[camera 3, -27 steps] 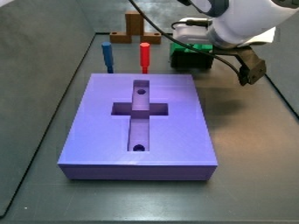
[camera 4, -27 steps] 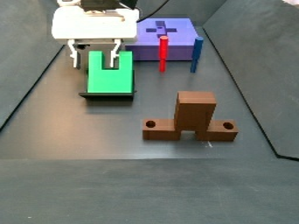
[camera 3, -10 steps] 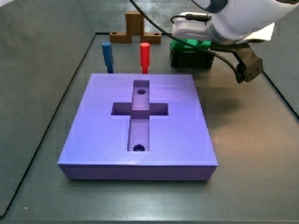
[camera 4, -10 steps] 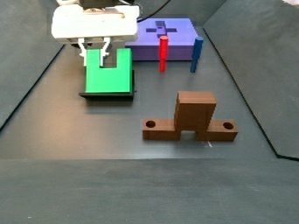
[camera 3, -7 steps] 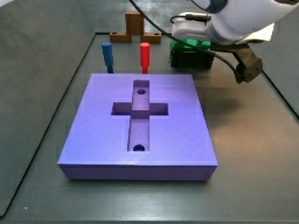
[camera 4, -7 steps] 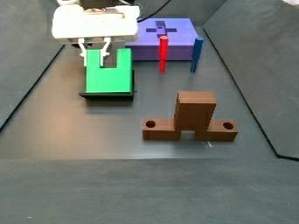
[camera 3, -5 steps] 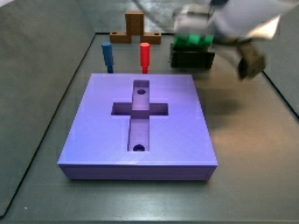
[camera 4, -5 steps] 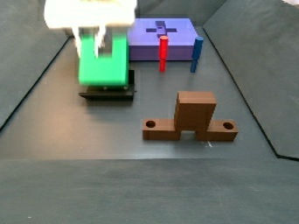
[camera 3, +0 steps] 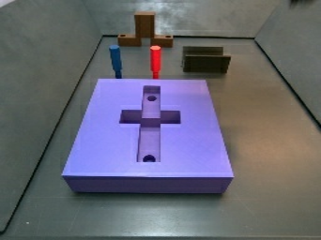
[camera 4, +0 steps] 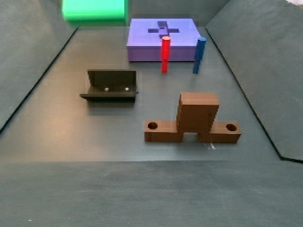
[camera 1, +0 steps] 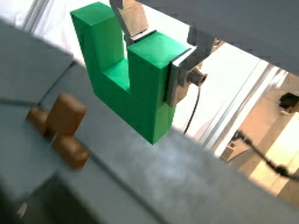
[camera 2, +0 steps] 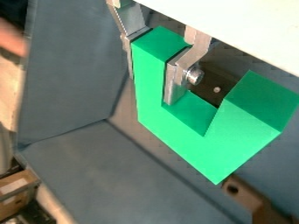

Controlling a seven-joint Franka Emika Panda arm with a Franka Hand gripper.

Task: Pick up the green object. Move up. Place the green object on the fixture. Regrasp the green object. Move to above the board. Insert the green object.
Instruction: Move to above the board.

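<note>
The gripper point(camera 1: 158, 48) is up high w/ the green object point(camera 1: 122, 70) clamped between its silver fingers point(camera 2: 176, 77). Both wrist views show the plates pressed flat against one prong of the block, jaws closed down to that prong's width. The notch & the other prong stick out free to the side. The block hangs clear of the floor.

In a side view only the bottom of the green object point(camera 4: 95, 11) shows, at about 11 o'clock in the frame, cut off by the edge. The arm itself is out of sight there. In the side view from the board end, neither gripper nor block shows at all.

The fixture point(camera 4: 110, 85) sits empty on the grey floor, roughly at 9 o'clock from the brown cross-shaped upright piece point(camera 4: 193, 120), well apart from it. From the board end the fixture point(camera 3: 207, 59) is at about 1 o'clock, beyond the board's far edge.

The board point(camera 3: 150, 136) lies flat, cross recess & both round holes open. A red peg point(camera 3: 156, 61) & a blue peg point(camera 3: 114, 61) stand upright just past its far edge, red near the middle, blue towards the 11 o'clock corner. The brown piece point(camera 1: 61, 127) also shows far below in a wrist view.
</note>
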